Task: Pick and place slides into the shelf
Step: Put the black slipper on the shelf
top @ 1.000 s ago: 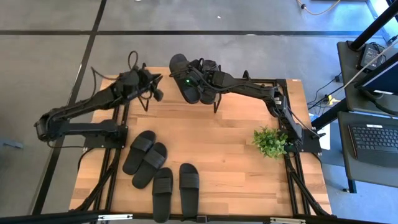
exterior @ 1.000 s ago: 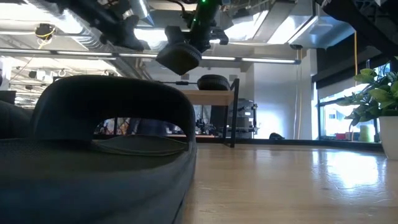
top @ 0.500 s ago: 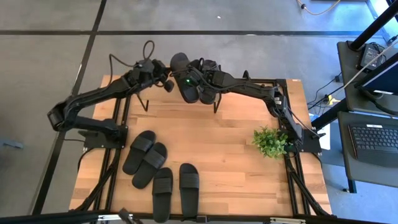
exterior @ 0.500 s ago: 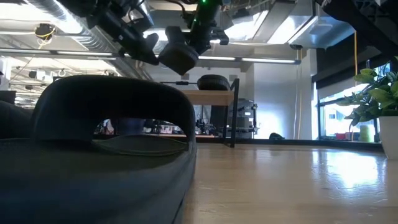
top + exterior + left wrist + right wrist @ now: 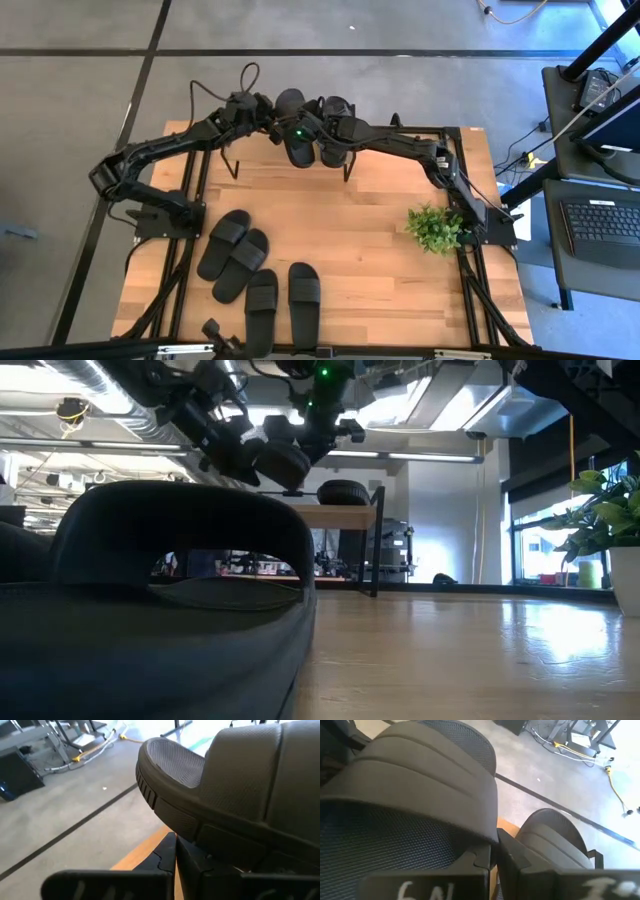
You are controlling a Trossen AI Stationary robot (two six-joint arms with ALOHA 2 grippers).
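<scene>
My right gripper (image 5: pixel 303 135) is clamped on a black slide (image 5: pixel 293 128), holding it over the shelf (image 5: pixel 335 515) at the table's (image 5: pixel 380 240) far edge. A second slide (image 5: pixel 335 122) already sits on the shelf's top, just beside the held one. My left gripper (image 5: pixel 268 112) has its fingers together at the held slide's outer side; whether it actually touches I cannot tell. Four more slides (image 5: pixel 258 272) lie near the table's near-left corner, and a small potted plant (image 5: pixel 435 228) stands by the right edge.
</scene>
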